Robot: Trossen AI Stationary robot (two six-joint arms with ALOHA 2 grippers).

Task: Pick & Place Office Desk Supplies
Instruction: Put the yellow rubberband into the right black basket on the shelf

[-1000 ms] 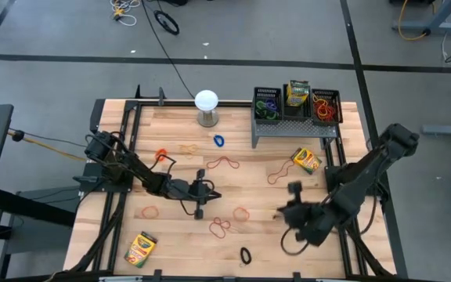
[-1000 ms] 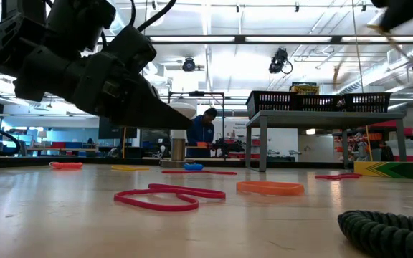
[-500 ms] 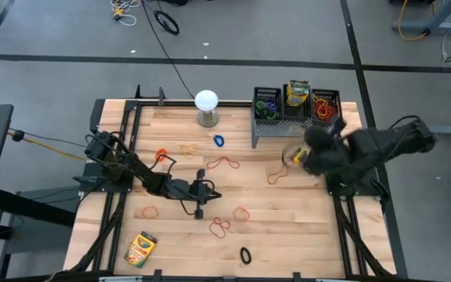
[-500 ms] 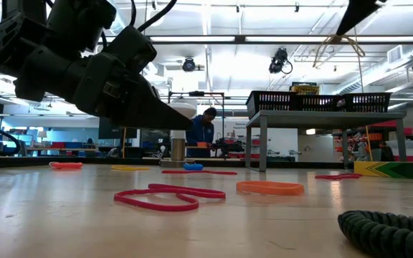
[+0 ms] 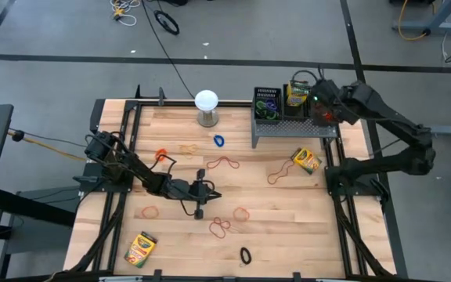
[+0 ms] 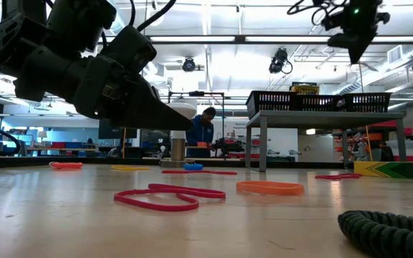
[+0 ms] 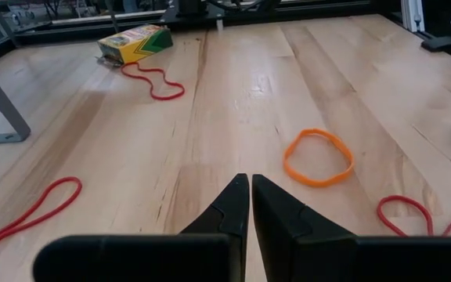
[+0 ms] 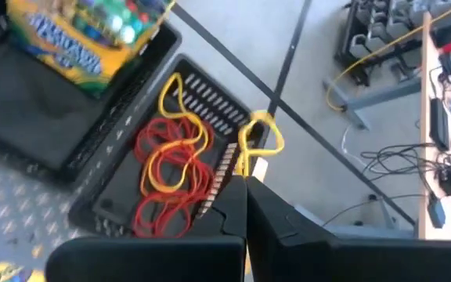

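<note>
The right gripper [image 8: 245, 184] hangs above the rightmost black mesh bin [image 8: 116, 200] on the grey riser [image 5: 292, 127], its fingers clenched on a yellow rubber band [image 8: 258, 139] that dangles over the bin's far rim. That bin already holds red and yellow bands [image 8: 171, 168], and a crayon box [image 8: 84, 35] stands in the middle bin. The left gripper [image 7: 249, 207] rests pinched together and empty, low over the table [image 5: 178, 125] near an orange band [image 7: 318, 157].
</note>
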